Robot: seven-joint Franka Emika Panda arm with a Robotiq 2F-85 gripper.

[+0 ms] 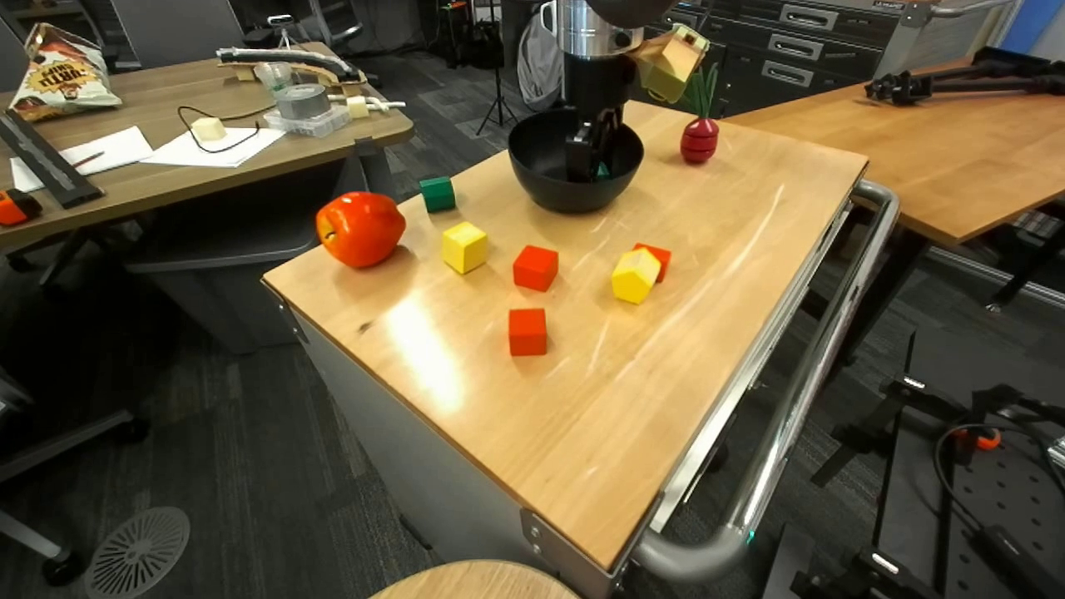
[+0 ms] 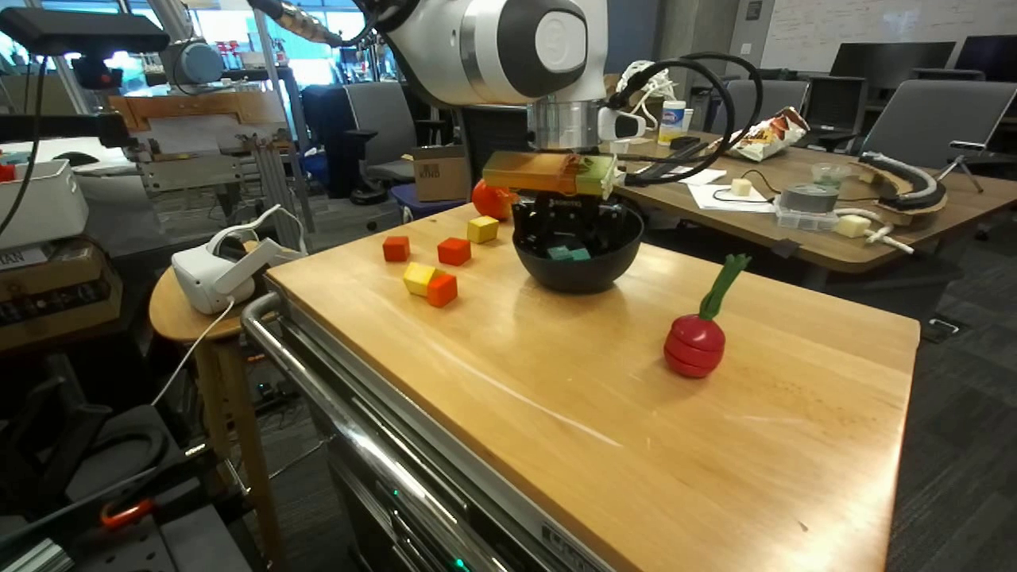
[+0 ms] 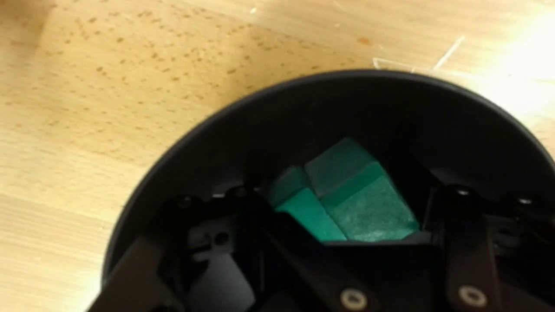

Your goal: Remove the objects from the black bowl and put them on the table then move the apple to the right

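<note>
Inside the round, glossy black bowl [image 2: 578,278], the black gripper [image 3: 342,195] holds its jaws spread astride 2 green cube-like blocks [image 3: 368,208], presumably to pinch both; whether they touch, I cannot tell. Outside the bowl, 3 red cubes [image 1: 536,268], 2 yellow blocks [image 1: 464,247] and 1 dark green block [image 1: 438,194] lie on the light wooden table [image 1: 599,416], as the task wants. The large, shiny red-orange apple [image 1: 360,229] sits across the bowl from the dark red, green-topped fruit [image 1: 699,140], its turn probably last.

A snack bag [image 1: 66,76] reads "TURTLE CHIPS", a cardboard box [image 2: 442,176] apparently "KIND".
</note>
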